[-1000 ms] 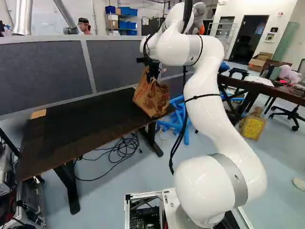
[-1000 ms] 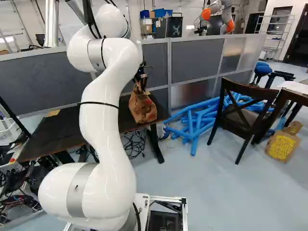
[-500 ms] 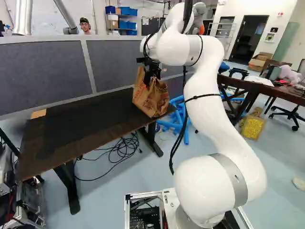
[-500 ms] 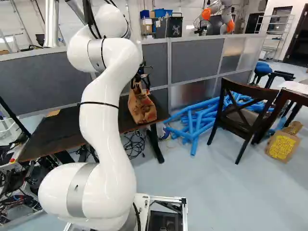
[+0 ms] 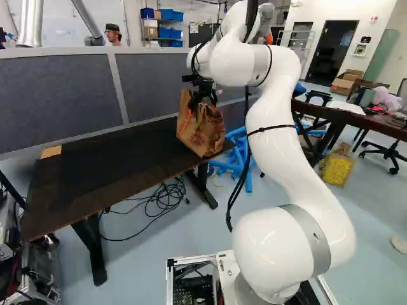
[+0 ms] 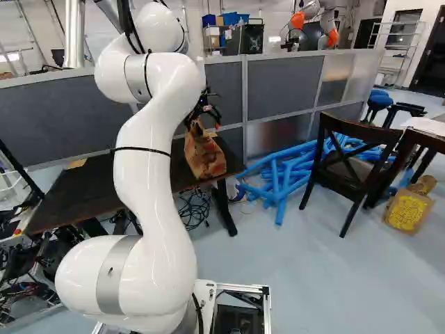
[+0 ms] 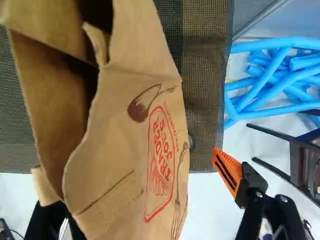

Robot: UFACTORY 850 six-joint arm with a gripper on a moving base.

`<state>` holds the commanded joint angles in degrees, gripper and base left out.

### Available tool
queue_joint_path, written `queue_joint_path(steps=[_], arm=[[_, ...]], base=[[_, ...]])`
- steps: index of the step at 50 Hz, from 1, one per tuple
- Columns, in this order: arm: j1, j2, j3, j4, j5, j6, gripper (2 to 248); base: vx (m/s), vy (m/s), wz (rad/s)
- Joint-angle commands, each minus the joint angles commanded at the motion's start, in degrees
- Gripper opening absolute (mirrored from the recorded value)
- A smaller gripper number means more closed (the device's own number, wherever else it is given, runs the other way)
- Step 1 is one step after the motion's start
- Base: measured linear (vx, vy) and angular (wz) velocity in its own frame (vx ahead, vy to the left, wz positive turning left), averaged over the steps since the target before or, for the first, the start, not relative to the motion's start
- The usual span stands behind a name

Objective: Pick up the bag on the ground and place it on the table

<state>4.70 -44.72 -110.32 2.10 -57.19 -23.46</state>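
At the table's end, just beneath my gripper (image 5: 203,95), the brown paper bag (image 5: 201,132) stands slightly tilted on the dark table (image 5: 95,181). Wrist view: my gripper (image 7: 137,197) is open, its fingers wide apart with the bag (image 7: 125,145) between them. One orange pad (image 7: 227,170) shows clear of the bag's printed side; the other finger is partly hidden behind the paper. The bag's mouth gapes. In the right base view the bag (image 6: 204,154) rests near the table's edge.
A grey partition (image 5: 57,95) runs behind the table. Blue tubes (image 6: 278,174) lie on the floor past the table's end, near a dark chair (image 6: 351,163). A second paper bag (image 6: 409,209) stands on the floor farther off. Another robot (image 6: 313,21) shows behind the partition. Cables (image 5: 156,203) lie below the table.
My gripper has opened and let go of the bag's top, and the paper has spread apart. The bag stays at the same place on the table; the arm has shifted only slightly.
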Motion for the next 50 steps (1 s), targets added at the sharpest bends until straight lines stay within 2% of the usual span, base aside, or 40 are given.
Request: queue_joint_path(steps=[30,50], arm=[[2.0,4.1,0.9,0.2,0.0,0.0,247],[4.0,8.3,3.6,2.6,0.0,0.0,247]], base=[[0.000,0.000,0.000],[0.000,0.000,0.000]])
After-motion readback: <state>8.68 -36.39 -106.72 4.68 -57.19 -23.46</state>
